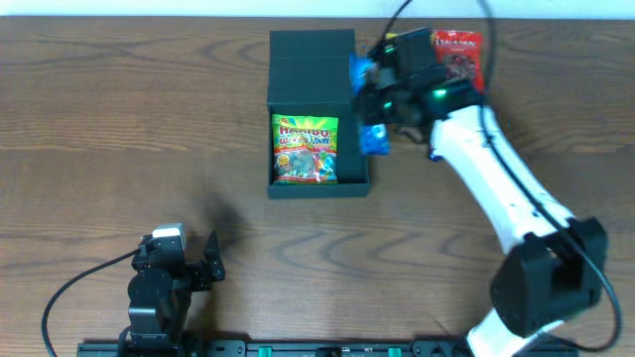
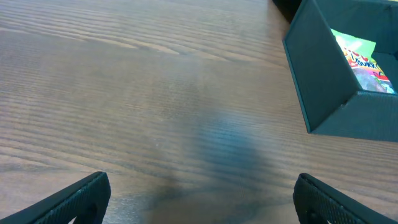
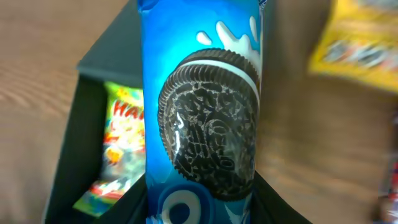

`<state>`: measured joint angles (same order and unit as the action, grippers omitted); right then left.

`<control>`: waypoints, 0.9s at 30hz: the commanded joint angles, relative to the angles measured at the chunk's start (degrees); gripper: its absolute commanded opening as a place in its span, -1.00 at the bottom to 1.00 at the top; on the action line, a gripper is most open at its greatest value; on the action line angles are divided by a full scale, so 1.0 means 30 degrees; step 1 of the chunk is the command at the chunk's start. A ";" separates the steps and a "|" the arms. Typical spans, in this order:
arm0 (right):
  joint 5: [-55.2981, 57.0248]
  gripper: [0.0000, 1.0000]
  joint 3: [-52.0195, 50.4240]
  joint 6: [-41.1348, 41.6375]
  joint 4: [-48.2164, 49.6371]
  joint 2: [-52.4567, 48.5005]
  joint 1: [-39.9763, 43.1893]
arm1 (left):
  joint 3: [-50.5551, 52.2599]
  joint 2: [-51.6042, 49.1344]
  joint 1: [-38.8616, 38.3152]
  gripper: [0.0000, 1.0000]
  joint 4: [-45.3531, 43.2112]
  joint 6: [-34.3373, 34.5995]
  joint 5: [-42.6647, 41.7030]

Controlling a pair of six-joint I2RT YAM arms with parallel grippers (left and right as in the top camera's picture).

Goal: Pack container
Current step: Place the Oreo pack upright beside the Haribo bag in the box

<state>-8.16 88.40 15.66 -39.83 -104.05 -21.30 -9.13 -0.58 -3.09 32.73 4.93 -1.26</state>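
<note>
The container point(image 1: 355, 129) is a dark green-black square box, open, with its flap lid point(image 1: 311, 48) laid back on its far side. A Haribo packet point(image 1: 305, 149) lies inside. My right gripper point(image 1: 385, 94) is shut on a blue Oreo packet point(image 1: 374, 139) and holds it just beyond the container's right wall. In the right wrist view the Oreo packet point(image 3: 202, 118) stands between the fingers point(image 3: 202, 208), with the container point(image 3: 78, 143) and the Haribo packet point(image 3: 121, 149) to its left. My left gripper point(image 1: 203, 260) is open and empty near the front edge.
A red snack packet point(image 1: 458, 55) lies at the back right, beyond the right wrist. A blurred yellow packet point(image 3: 360, 46) shows in the right wrist view. The left wrist view shows bare wood between the fingers point(image 2: 202, 199) and the container's corner point(image 2: 329, 87) at the right.
</note>
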 commanded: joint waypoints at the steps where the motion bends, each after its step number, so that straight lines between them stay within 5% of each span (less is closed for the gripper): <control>1: 0.0131 -0.53 -0.0044 0.2375 -0.0277 -0.0947 -0.0860 | 0.0189 0.0124 0.0058 0.90 -0.0080 0.0219 0.0066; 5: 0.0138 -0.52 -0.0044 0.3366 -0.0736 -0.1829 -0.1552 | 0.0189 0.0124 0.0058 0.90 -0.0080 0.0219 0.0066; 10: 0.0138 -0.19 -0.0044 0.4087 -0.0743 -0.1960 -0.1821 | 0.0189 0.0124 0.0066 0.91 -0.0080 0.0219 0.0066; 12: 0.0138 0.15 -0.0036 0.4437 -0.0736 -0.1960 -0.1821 | 0.0189 0.0124 0.0058 0.91 -0.0080 0.0219 0.0066; 22: 0.1851 0.49 0.0510 0.4248 -0.0692 -0.1020 -0.1268 | 0.0182 0.0124 0.0066 0.90 -0.0080 0.0219 0.0066; 25: 0.4422 0.98 0.0517 0.3512 0.0401 -0.0503 -0.0962 | 0.0189 0.0124 0.0058 0.90 -0.0080 0.0219 0.0066; 27: 0.5348 0.98 0.0517 0.2914 0.1545 -0.0379 -0.0670 | 0.0182 0.0124 0.0058 0.91 -0.0080 0.0219 0.0066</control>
<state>0.40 88.38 26.79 -36.75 -107.79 -24.88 -9.13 -0.58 -3.09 32.73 4.93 -1.26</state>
